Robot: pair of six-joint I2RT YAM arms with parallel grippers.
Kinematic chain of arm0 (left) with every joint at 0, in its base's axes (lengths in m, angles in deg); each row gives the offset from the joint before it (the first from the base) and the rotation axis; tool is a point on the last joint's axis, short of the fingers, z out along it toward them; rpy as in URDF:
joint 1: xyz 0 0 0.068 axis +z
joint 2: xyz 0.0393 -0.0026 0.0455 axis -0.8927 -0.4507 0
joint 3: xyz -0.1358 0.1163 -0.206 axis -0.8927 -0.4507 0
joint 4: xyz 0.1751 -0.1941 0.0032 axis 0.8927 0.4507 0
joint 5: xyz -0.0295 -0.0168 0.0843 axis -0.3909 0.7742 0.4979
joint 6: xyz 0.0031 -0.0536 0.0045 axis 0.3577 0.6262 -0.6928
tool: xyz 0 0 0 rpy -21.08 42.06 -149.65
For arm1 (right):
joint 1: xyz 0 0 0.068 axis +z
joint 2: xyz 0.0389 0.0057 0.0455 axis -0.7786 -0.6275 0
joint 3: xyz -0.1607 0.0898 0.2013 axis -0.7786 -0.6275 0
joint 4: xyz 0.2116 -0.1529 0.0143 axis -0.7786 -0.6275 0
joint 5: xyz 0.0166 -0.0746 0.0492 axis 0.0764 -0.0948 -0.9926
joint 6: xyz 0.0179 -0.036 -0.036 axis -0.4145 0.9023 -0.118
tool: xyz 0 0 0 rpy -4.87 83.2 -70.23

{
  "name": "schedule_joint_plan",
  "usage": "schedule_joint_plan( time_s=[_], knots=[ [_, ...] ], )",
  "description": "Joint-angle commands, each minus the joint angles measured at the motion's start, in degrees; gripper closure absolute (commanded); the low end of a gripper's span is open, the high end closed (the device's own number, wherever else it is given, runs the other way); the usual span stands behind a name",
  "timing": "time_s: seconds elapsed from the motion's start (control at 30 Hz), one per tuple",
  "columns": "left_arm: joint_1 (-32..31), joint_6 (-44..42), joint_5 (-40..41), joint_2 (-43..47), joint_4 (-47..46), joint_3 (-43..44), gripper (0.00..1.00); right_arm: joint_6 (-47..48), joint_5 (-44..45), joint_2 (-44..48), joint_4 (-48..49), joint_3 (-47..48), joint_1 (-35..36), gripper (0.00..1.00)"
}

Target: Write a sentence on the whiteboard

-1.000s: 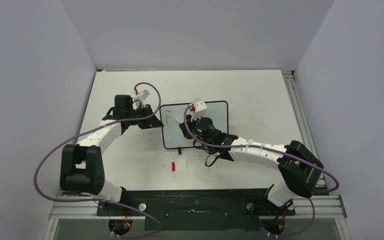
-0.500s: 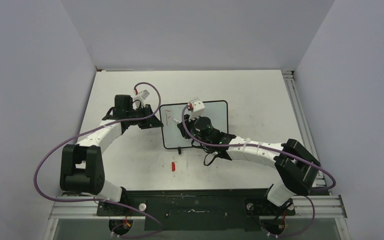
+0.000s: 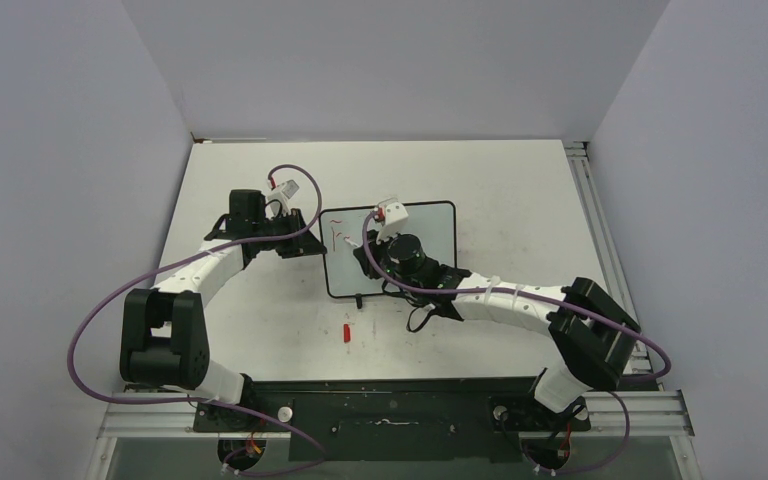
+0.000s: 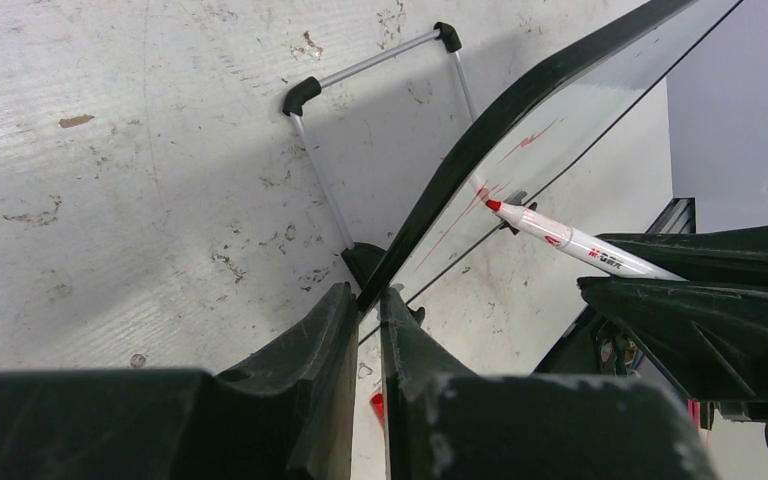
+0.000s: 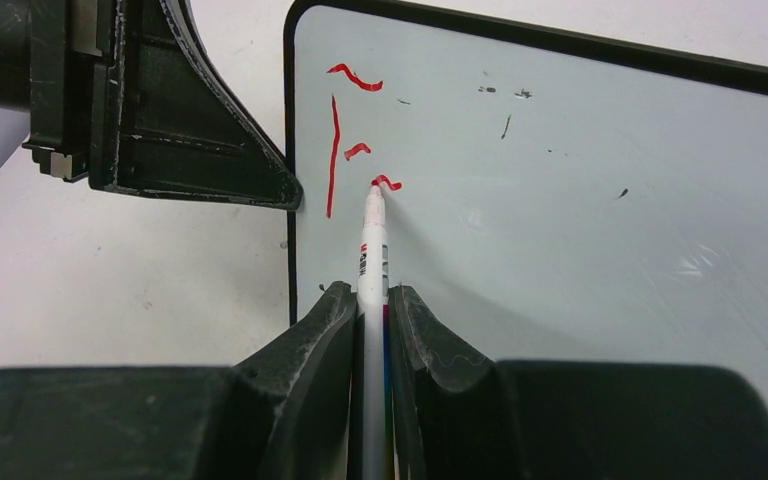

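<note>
The whiteboard point(image 3: 436, 228) lies mid-table, propped up on its wire stand. My left gripper point(image 3: 307, 242) is shut on the board's left frame edge point(image 4: 480, 140); its jaws pinch the black frame in the left wrist view point(image 4: 368, 300). My right gripper point(image 5: 370, 295) is shut on a white marker point(image 5: 371, 250), with its red tip touching the board point(image 5: 580, 220). The sentence point(image 5: 336, 150) is only a few red strokes near the top left corner: a long vertical line and short squiggles. The marker also shows in the left wrist view point(image 4: 585, 243).
A red marker cap point(image 3: 346, 332) lies on the tabletop in front of the board, and also shows between my left fingers point(image 4: 377, 405). The board's wire stand with black feet point(image 4: 305, 95) rests on the scuffed table. Walls enclose the table on three sides.
My right gripper has shifted slightly left with the marker, and a new short red squiggle has appeared at the tip. My left gripper has not moved.
</note>
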Motion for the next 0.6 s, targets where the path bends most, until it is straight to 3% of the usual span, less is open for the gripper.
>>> schedule_joint_plan(
  time_s=[0.0, 0.57],
  knots=[
    [-0.37, -0.15, -1.50, 0.33, 0.41, 2.36, 0.92, 0.28, 0.05, -0.52, 0.45, -0.44, 0.64, 0.95],
    [-0.39, -0.15, -1.44, 0.46, 0.41, 2.28, 0.92, 0.40, 3.57, 1.92, -0.99, -1.56, 0.85, 0.95]
  ],
)
